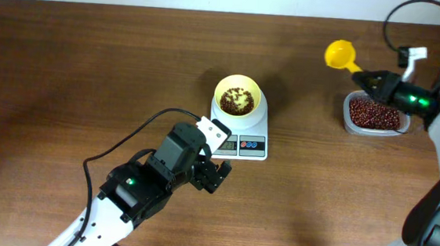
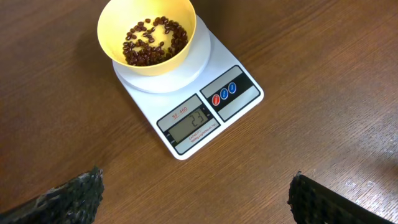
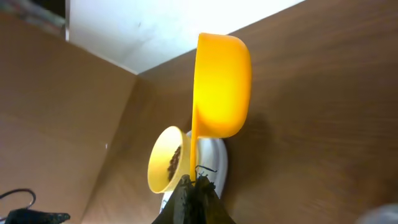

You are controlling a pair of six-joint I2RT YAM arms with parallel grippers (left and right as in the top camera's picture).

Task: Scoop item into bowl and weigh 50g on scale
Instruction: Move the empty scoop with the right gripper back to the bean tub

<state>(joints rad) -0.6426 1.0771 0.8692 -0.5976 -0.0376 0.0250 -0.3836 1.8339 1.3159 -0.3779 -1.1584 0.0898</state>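
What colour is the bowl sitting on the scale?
The bowl is pale yellow, clearest in the left wrist view.

Overhead view: looks straight down from far off and takes in the whole desk (image 1: 91,66).

Left wrist view: close, angled down, with the scale (image 2: 193,99) and bowl (image 2: 152,68) at upper centre.

Right wrist view: rolled sideways, sighting along the scoop (image 3: 221,87).

All three views share the bowl and scale.
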